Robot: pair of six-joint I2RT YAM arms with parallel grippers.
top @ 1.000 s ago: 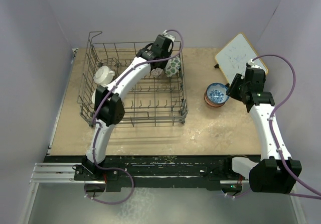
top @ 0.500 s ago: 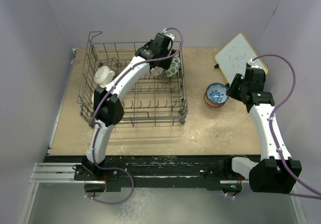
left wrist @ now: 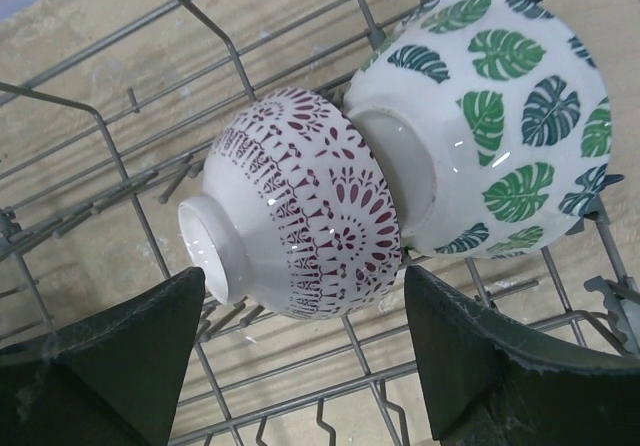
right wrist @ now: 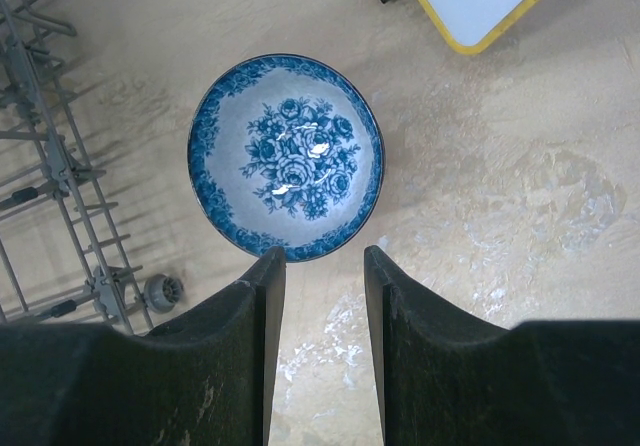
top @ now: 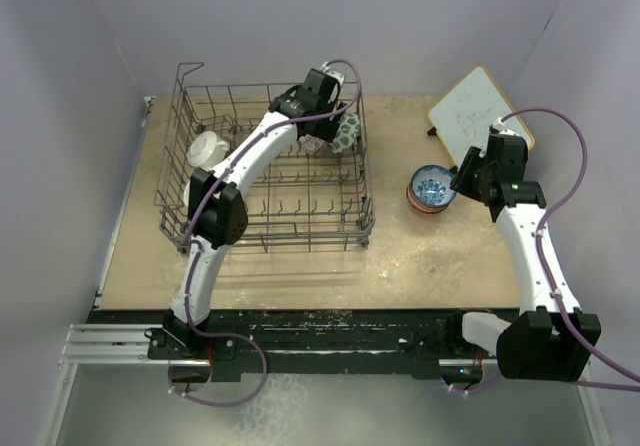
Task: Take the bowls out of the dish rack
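Observation:
The dark wire dish rack (top: 268, 242) stands at the left of the table. At its far right corner a purple-patterned bowl (left wrist: 300, 211) leans on its side against a green-leaf bowl (left wrist: 490, 116), both resting on the rack wires (left wrist: 300, 386). My left gripper (left wrist: 305, 286) hangs open just over the purple bowl, one finger on each side, touching nothing. A white bowl (top: 207, 149) sits at the rack's left side. A blue floral bowl (right wrist: 286, 156) rests upright on a red-orange bowl (top: 420, 204) on the table. My right gripper (right wrist: 322, 256) is open and empty, just short of the blue bowl's near rim.
A white board with a yellow edge (top: 480, 111) leans at the far right, behind the stacked bowls. The rack's right wall and a small wheel (right wrist: 160, 292) lie to the left of the right gripper. Grey walls enclose the table on three sides.
My left gripper has opened wide above the purple bowl. The right arm and the stacked bowls have stayed put.

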